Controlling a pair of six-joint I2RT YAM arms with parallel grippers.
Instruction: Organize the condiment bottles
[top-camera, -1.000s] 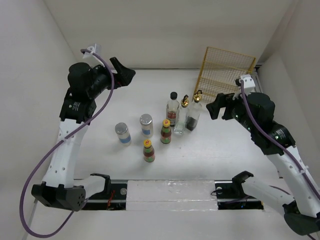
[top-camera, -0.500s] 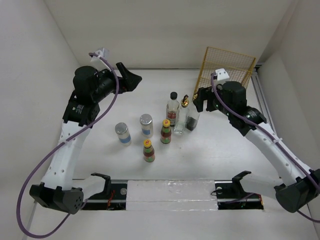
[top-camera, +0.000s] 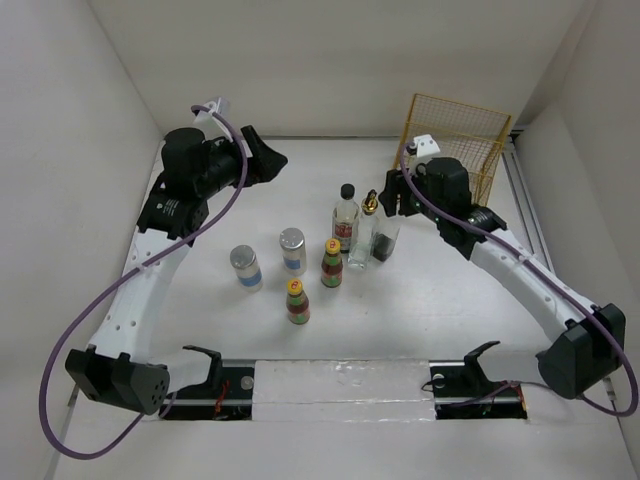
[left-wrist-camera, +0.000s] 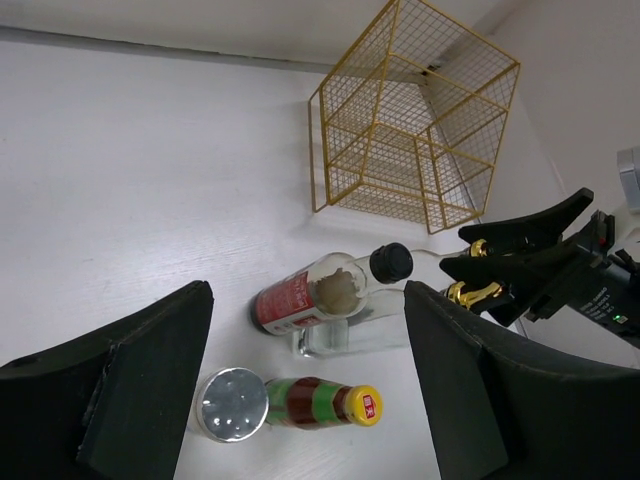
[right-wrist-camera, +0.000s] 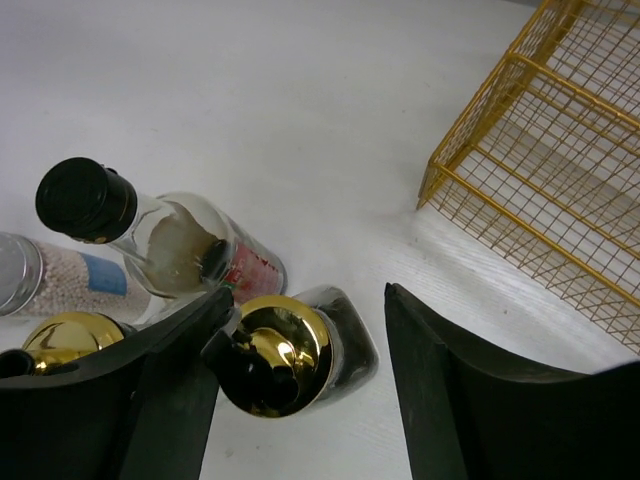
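Right gripper (right-wrist-camera: 308, 300), fingers spread open, hangs directly over 1 upright gold-capped bottle (right-wrist-camera: 275, 355); left gripper (left-wrist-camera: 308, 295) open, farther away.

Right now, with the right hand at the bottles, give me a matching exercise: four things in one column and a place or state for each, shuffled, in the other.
Things:
1. black-capped bottle
2. yellow wire basket
3. right hand
4. left hand

Places or states:
A. open, raised at the far left, holding nothing
B. open, straddling a gold-capped bottle
C. in the far right corner
D. upright, with a red-white label

Pairs: 1-D, 2-C, 3-B, 4-A
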